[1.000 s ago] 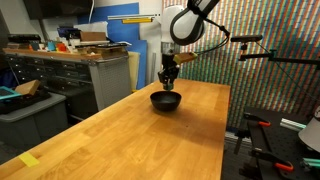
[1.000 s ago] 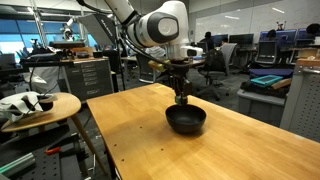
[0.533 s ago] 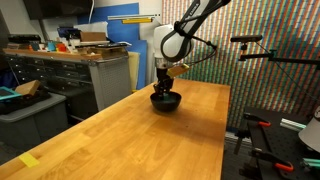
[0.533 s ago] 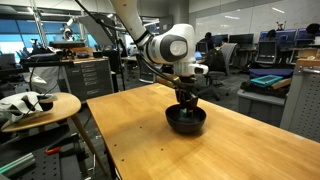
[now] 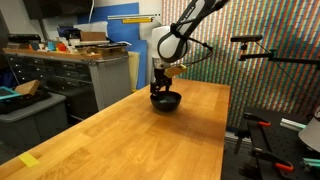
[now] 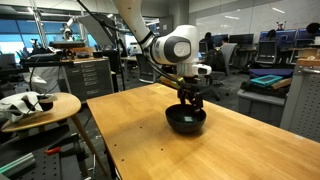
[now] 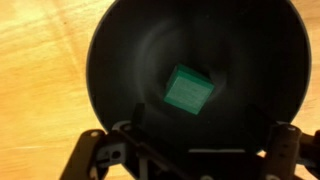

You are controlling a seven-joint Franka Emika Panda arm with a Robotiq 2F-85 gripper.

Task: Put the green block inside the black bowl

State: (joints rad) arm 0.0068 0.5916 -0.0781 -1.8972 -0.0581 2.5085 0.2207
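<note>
In the wrist view the green block (image 7: 189,90) lies loose on the floor of the black bowl (image 7: 125,60), turned at an angle. My gripper (image 7: 200,135) hangs right above it, jaws spread wide and dark against the bowl, with nothing between them. In both exterior views the gripper (image 5: 162,91) (image 6: 190,103) points straight down, its tips at the rim of the black bowl (image 5: 167,102) (image 6: 184,122) on the wooden table (image 5: 130,140). The block is small but can be made out in the second exterior view.
The bowl stands near the far end of the long wooden table (image 6: 150,140). A small round side table (image 6: 40,106) with white objects stands beyond the table edge. Cabinets (image 5: 70,75) and a tripod arm (image 5: 265,52) flank the table.
The gripper came down to the bowl, then its jaws spread apart and the green block dropped free onto the bowl's floor.
</note>
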